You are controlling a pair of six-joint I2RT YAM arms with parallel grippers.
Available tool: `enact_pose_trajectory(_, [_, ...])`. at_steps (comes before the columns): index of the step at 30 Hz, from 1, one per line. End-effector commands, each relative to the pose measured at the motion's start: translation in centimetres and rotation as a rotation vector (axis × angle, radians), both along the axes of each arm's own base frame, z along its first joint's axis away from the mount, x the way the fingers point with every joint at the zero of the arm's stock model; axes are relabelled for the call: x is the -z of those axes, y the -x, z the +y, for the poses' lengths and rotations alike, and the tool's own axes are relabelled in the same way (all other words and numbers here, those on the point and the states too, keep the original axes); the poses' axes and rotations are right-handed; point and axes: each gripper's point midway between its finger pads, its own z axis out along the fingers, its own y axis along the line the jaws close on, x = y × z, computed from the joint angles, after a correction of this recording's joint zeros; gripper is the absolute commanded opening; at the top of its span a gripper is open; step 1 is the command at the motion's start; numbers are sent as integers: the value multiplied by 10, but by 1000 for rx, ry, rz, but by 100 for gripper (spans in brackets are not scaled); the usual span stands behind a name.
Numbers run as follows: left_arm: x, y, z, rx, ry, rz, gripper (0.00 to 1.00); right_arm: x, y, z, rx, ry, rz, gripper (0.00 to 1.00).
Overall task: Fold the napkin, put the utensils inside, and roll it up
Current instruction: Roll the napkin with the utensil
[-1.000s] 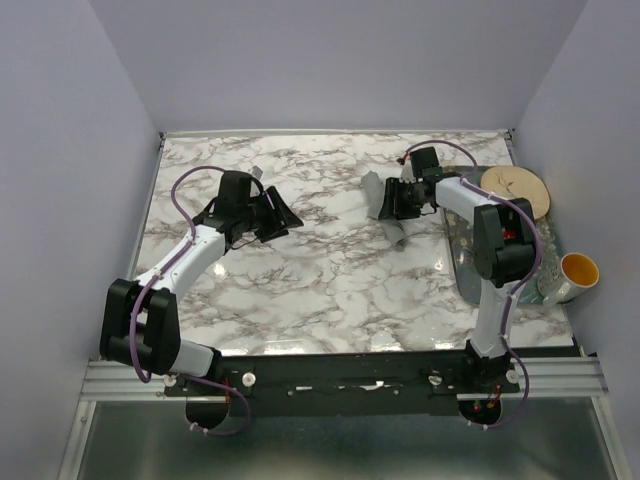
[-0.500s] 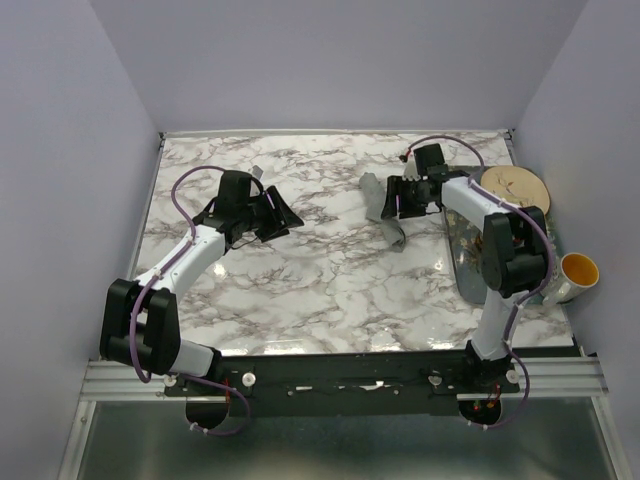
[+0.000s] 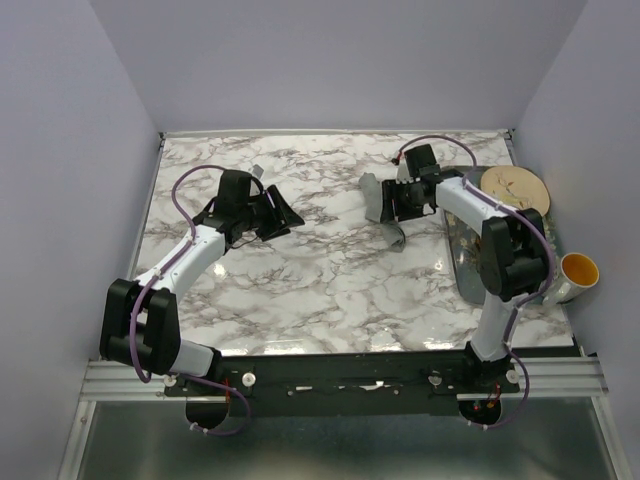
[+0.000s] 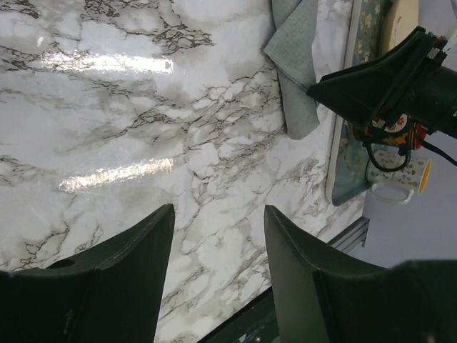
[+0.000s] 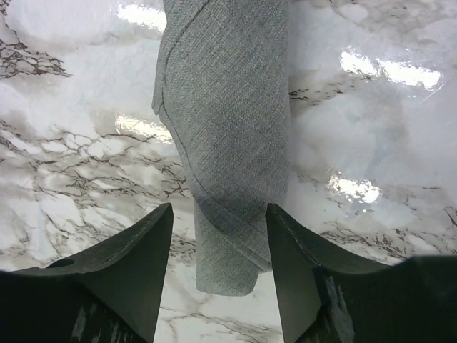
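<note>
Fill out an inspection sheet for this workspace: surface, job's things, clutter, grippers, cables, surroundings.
Surface: marble-pattern table, glossy, with patches of glare.
Job's things: napkin rolled into a long strip, lying right of centre toward the far side; utensils: nothing seen.
Clutter: patterned tray at the right edge; wooden disc and mug by it.
Grippers: left gripper open, empty, over bare marble; right gripper open, the napkin running between its fingers; contact unclear.
Cables: purple cable looped along each arm; no snag seen.
Surroundings: pale walls on three sides; metal rail at the near edge.
</note>
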Motion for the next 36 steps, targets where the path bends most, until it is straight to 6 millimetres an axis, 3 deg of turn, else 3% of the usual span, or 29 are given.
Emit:
enact_pose_trajectory(1, [-7, 9, -15, 87, 45, -26, 63, -46, 14, 11, -45, 39, -90, 63])
enact_pose_trajectory(3, [-14, 15, -24, 143, 49, -79, 65, -65, 28, 24, -77, 17, -107, 63])
enact_pose_trajectory(4, [-15, 18, -27, 163, 45, -100, 66, -85, 39, 24, -82, 0, -135, 63])
enact_pose_trajectory(7, [-39, 31, -40, 219, 54, -240, 69, -120, 68, 34, -103, -55, -196, 64])
enact_pose_trajectory(9, [-80, 38, -46, 228, 90, -399, 70, -158, 92, 32, -72, -152, -265, 64])
enact_pose_trajectory(10, [-86, 39, -43, 203, 73, -433, 72, -171, 101, 29, -64, -176, -300, 65])
enact_pose_trajectory(11, [-113, 43, -42, 192, 92, -531, 73, -193, 117, 23, -59, -209, -363, 65])
enact_pose_trajectory(14, [-160, 58, -43, 171, 129, -696, 78, -232, 137, 8, -27, -254, -501, 73])
enact_pose_trajectory(15, [-175, 61, -43, 162, 146, -747, 80, -259, 151, -7, 3, -267, -608, 75])
enact_pose_trajectory(16, [-188, 64, -41, 148, 159, -781, 84, -271, 158, -14, 22, -270, -654, 100])
enact_pose_trajectory(19, [-227, 69, -31, 108, 176, -876, 89, -317, 182, -44, 89, -272, -831, 100])
enact_pose_trajectory(21, [-239, 71, -27, 104, 163, -906, 92, -330, 188, -56, 124, -258, -879, 100])
enact_pose_trajectory(22, [-255, 73, -26, 101, 171, -933, 94, -338, 191, -61, 139, -250, -894, 100])
enact_pose_trajectory(26, [-276, 75, -21, 78, 166, -972, 97, -340, 186, -71, 181, -202, -909, 100])
enact_pose_trajectory(36, [-291, 72, -13, 25, 169, -997, 99, -359, 191, -70, 125, -208, -1014, 100])
